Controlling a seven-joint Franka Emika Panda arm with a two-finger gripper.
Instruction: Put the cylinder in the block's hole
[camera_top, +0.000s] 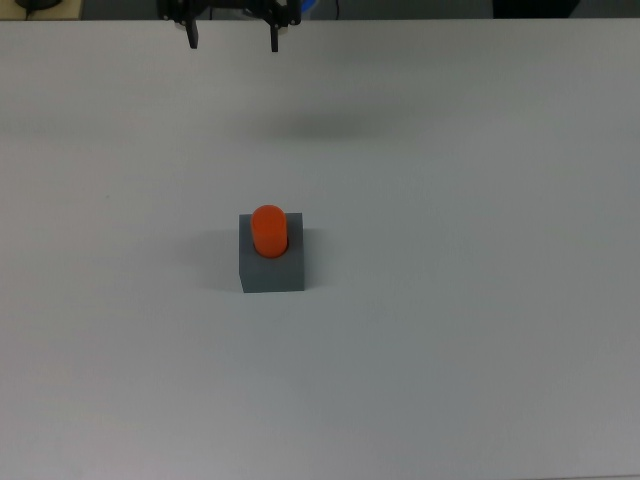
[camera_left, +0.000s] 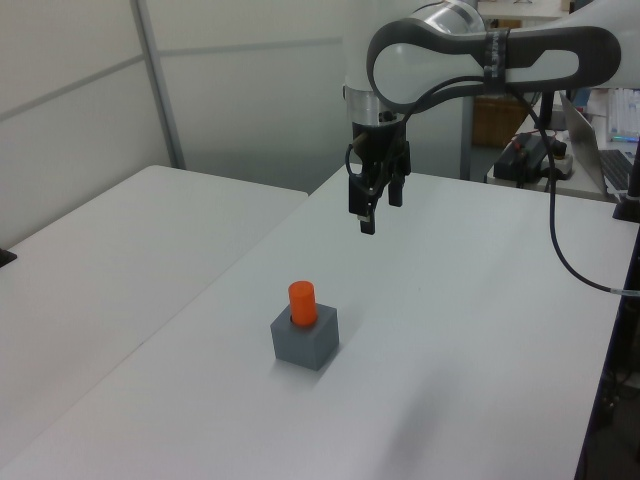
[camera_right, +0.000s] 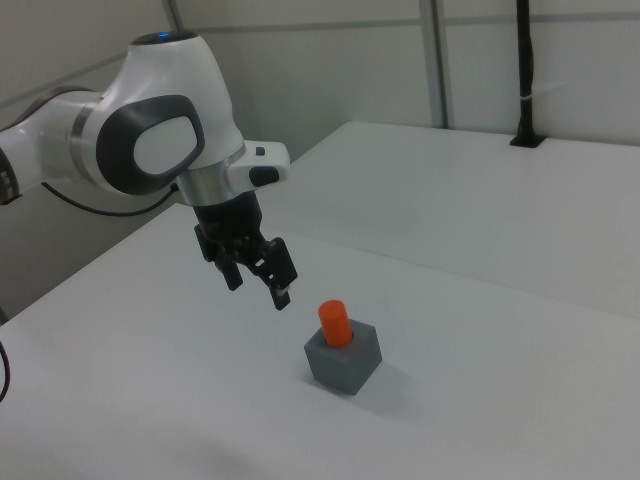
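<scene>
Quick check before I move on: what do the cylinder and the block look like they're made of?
The cylinder: probably smooth plastic, going by its even bright orange and rounded top. The block: matte dark grey with crisp edges and no shine, possibly plastic or dense foam; the look leaves it open.

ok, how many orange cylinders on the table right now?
1. The orange cylinder stands upright in the hole of the grey block, near the table's middle. The open pincer hangs apart from it, holding nothing. None looks hidden.

The bright orange cylinder stood upright in the round hole of the dark grey block, its rounded upper half sticking out above the top face. The block sat flat, squarely resting.
</scene>
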